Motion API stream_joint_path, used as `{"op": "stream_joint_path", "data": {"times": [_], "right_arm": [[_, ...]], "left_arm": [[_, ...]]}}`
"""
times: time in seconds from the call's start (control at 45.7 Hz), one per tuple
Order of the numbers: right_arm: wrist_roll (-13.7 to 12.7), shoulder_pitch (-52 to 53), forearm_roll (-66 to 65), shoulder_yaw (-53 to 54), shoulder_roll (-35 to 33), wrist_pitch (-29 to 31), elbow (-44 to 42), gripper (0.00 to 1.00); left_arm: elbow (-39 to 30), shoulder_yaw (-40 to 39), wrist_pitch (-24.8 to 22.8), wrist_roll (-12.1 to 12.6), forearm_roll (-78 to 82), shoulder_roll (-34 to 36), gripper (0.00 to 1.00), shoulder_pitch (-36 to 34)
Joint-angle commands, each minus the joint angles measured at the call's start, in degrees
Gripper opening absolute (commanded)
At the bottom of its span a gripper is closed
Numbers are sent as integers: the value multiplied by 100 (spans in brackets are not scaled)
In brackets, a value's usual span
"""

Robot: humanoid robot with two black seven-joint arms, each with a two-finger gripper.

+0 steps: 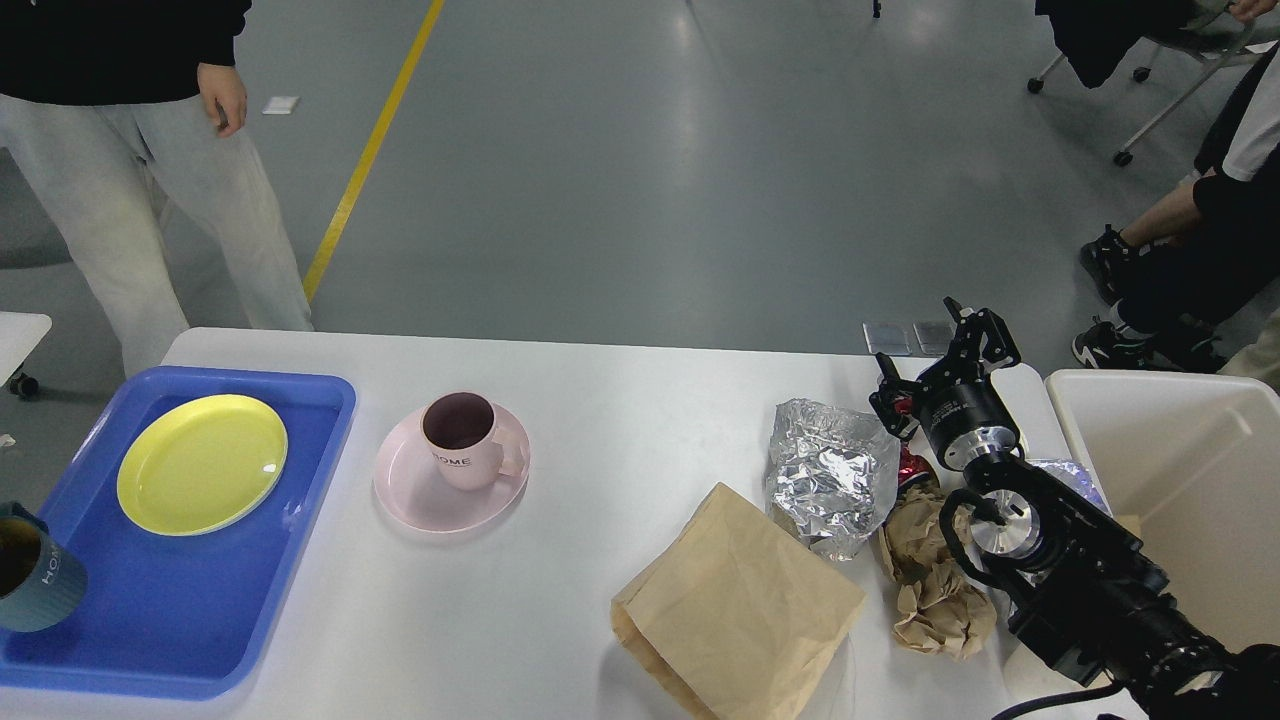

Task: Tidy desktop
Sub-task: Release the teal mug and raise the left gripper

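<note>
My right gripper (945, 365) hovers, fingers apart, above crumpled brown paper on white rectangular desktop (620, 420), near cream-white bin (1180, 480) for disposal; left gripper out of view.

Setting: robotics lab or test hall | grey coated floor (640, 180) with yellow lane line (365, 160) | bystander (130, 150) beside staged desk (600, 400)

shiny grey concrete floor (640, 180) with a yellow line (365, 160) painted across it, glare from overhead lights, and a wheeled chair (1150, 60) off in the top right corner
</note>
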Motion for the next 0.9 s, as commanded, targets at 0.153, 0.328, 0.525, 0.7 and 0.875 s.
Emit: {"op": "stream_joint_path", "data": {"times": [0.153,0.328,0.525,0.7,0.875], "right_arm": [[-2,0,0,0,0,0,0,100],[-2,0,0,0,0,0,0,100],[7,0,0,0,0,0,0,100],[-1,0,0,0,0,0,0,100],[7,0,0,0,0,0,0,100]], "left_arm": [[260,-574,104,292,-26,-126,0,442],[225,-574,104,257,-105,-100,26,433],[199,-557,34,212,-482,-64,87,407],[164,-539,-212,221,-711,-56,95,407],[59,-180,-625,256,-711,129,95,-119]]}}
